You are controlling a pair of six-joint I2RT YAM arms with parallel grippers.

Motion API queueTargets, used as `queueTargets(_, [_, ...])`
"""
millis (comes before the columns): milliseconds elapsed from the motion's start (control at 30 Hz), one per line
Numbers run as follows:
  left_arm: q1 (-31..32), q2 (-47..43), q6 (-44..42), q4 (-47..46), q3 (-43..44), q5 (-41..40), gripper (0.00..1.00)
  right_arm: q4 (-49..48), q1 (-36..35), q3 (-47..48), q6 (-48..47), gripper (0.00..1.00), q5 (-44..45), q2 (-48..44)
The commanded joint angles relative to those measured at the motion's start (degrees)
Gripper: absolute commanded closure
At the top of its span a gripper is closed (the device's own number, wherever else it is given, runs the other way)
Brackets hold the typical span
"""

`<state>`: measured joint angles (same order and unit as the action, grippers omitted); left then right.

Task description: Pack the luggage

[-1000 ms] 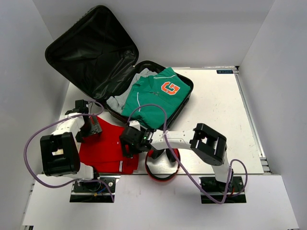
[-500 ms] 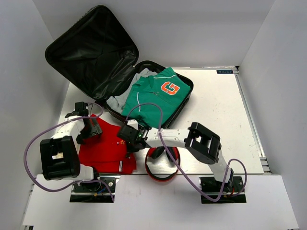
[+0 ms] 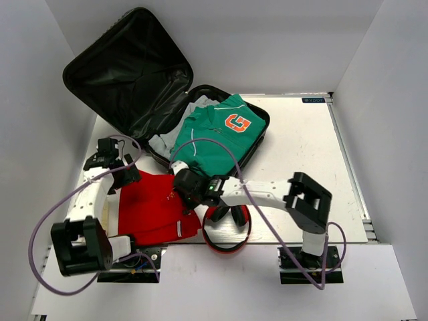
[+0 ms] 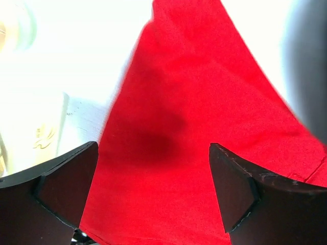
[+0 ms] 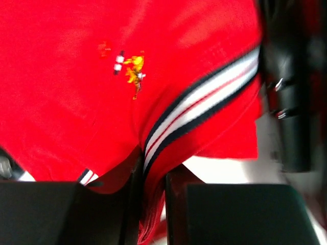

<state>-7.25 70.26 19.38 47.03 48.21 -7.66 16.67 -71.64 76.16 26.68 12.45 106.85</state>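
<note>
White tabletop [image 3: 301, 154]: my right claw [image 5: 152, 176] pinches the striped hem of the red fabric shirt [image 3: 150, 204], presumably for lifting into the open black hard-shell suitcase [image 3: 127, 73]. My left claw [image 4: 152, 153] hangs spread above.

Items off-task | you see a red shirt [image 3: 150, 207] lying rumpled on the white table [image 3: 301, 167] — white and dark stripes [image 5: 204, 109] along one edge, a small yellow emblem [image 5: 134, 69] on the cloth | behind it a green jersey [image 3: 207, 144] with an orange badge [image 3: 237, 123], on top of a grey garment [image 3: 162, 142] | red headphones [image 3: 221, 246] at the table's near edge — just beside the shirt
</note>
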Motion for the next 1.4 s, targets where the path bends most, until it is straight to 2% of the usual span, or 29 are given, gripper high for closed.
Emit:
queueTargets(0, [0.1,-4.8,-0.1,1.5,3.2,1.1,0.00,1.8,0.0,3.3,-20.6,1.00,-1.3,-9.4])
queueTargets(167, [0.0,-6.2,0.0,2.5,5.5,3.3,0.00,10.3,0.4,9.1,-33.3,1.00,-1.9,-12.2])
queueTargets(333, [0.0,-4.5,0.9,2.5,5.6,4.9,0.00,10.2,0.3,11.4,-42.1,1.00,-4.8,-16.8])
queueTargets(367, [0.0,-4.3,1.1,2.5,5.8,5.4,0.00,9.8,0.4,11.6,-46.4,1.00,-5.2,-17.1])
queueTargets(467, [0.3,-2.8,1.5,1.6,6.5,7.5,0.00,10.4,1.1,15.1,-51.3,1.00,-2.1,-16.5])
queueTargets(567, [1.5,-2.1,1.5,0.5,6.7,9.5,0.00,13.7,4.7,20.1,-56.2,1.00,4.7,-13.3])
queueTargets(633, [2.7,-2.1,1.5,-0.8,6.6,9.8,0.00,18.6,8.9,23.8,-58.0,1.00,5.0,-10.6])
queueTargets(700, [4.6,-1.2,1.1,-1.8,6.5,9.9,0.00,25.2,12.3,33.6,-59.5,1.00,4.0,-6.7])
queueTargets(767, [5.6,-0.6,1.1,-2.3,6.6,9.9,0.00,29.4,15.9,36.2,-63.2,1.00,2.5,-5.4])
queueTargets(800, [6.9,-0.1,1.2,-2.6,6.6,8.9,0.00,29.4,19.0,36.3,-64.1,1.00,1.1,-5.4])
queueTargets(900, [10.5,2.1,0.9,-3.4,7.6,7.9,0.00,30.0,21.9,38.4,-67.0,1.00,-0.2,-4.9])
queueTargets(967, [11.4,3.6,0.8,-2.9,8.8,5.4,0.00,27.9,25.7,39.1,-67.1,1.00,0.6,-4.5])
queueTargets(1100, [12.3,4.7,0.3,-4.0,10.3,5.6,0.00,22.9,30.8,39.1,-69.8,1.00,2.4,-2.3])
queueTargets(1300, [13.9,7.6,-1.1,-5.1,12.7,5.6,0.00,16.6,37.1,42.7,-73.7,1.00,1.0,4.1])
queueTargets(1367, [14.8,9.5,-1.2,-5.8,13.8,5.7,0.00,15.6,39.5,44.2,-74.6,1.00,-2.5,6.7])
